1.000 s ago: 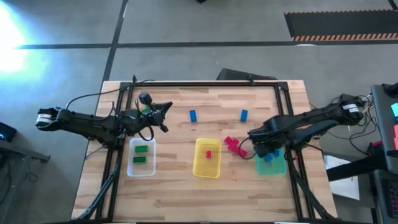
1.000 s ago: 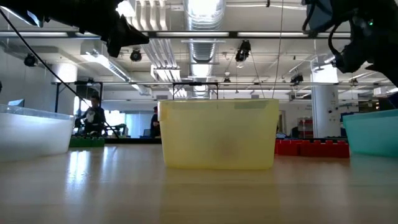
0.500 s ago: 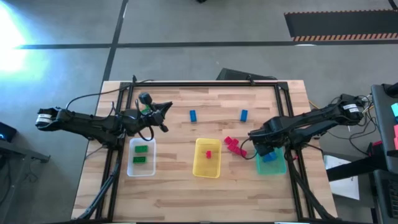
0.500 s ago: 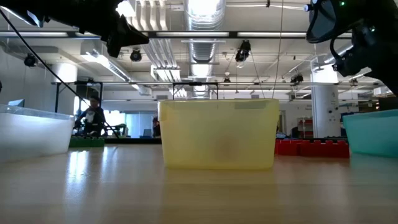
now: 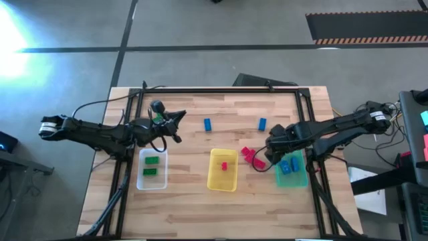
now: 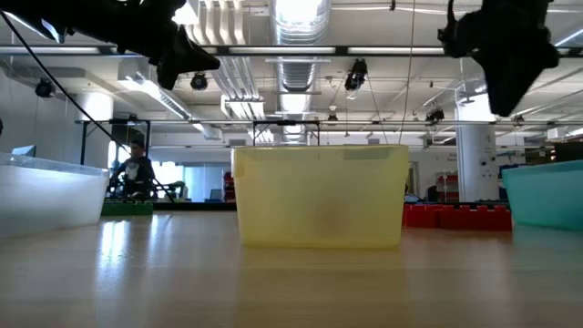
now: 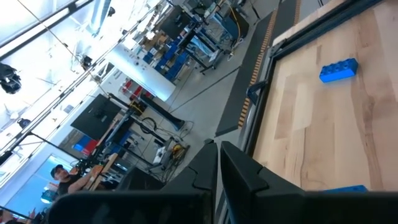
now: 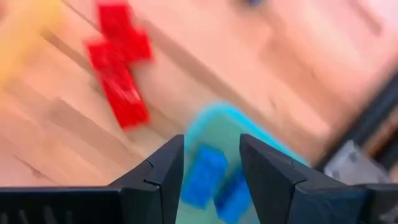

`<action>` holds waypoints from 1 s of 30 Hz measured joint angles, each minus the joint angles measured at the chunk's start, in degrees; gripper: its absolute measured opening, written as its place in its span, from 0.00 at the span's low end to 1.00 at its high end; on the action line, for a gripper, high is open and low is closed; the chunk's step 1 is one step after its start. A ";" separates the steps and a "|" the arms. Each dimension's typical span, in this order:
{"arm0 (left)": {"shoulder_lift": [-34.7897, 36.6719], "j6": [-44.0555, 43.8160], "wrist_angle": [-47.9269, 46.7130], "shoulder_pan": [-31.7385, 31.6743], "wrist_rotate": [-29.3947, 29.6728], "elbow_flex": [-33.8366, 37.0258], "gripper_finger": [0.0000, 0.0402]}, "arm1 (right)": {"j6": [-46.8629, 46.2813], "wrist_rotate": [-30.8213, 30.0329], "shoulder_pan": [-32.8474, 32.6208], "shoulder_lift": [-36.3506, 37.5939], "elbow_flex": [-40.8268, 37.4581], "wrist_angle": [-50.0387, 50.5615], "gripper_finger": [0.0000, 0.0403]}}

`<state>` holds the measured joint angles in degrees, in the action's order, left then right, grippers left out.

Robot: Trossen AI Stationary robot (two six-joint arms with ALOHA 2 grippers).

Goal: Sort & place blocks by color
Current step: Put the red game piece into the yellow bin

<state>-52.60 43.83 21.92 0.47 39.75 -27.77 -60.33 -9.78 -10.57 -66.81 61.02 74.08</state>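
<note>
Release is confirmed: the right gripper [image 8: 210, 158], jaws now parted and empty, is still above the teal tray [image 5: 299, 179], where two blue blocks [image 5: 290, 165] lie. Beside it, red blocks [image 5: 250, 155] remain unsorted. The left gripper [image 5: 175, 120] is held closed.

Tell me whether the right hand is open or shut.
Open and empty. In the right wrist view the right hand has its two fingers apart with nothing between them; two blue blocks lie below in the teal tray.

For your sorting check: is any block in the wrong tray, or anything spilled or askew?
Nothing stands out. Green blocks lie in the clear tray, a red one in the yellow tray, blue ones in the teal tray.
</note>
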 joint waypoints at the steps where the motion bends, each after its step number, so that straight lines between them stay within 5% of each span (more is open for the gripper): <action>1: -0.33 0.00 -0.01 0.00 0.00 0.00 0.01 | 0.88 -1.09 -0.06 0.00 0.49 -1.38 0.38; 14: -1.27 0.07 0.06 0.00 0.00 -0.02 0.01 | 8.76 -1.38 -0.04 -1.49 8.34 -10.18 0.49; 30: -1.18 0.09 0.08 0.00 0.00 -0.31 0.01 | 27.09 7.29 -0.04 -23.14 20.10 -8.30 0.49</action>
<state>-53.78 43.92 22.00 0.47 39.75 -28.08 -33.25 -2.48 -10.61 -89.95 81.12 65.78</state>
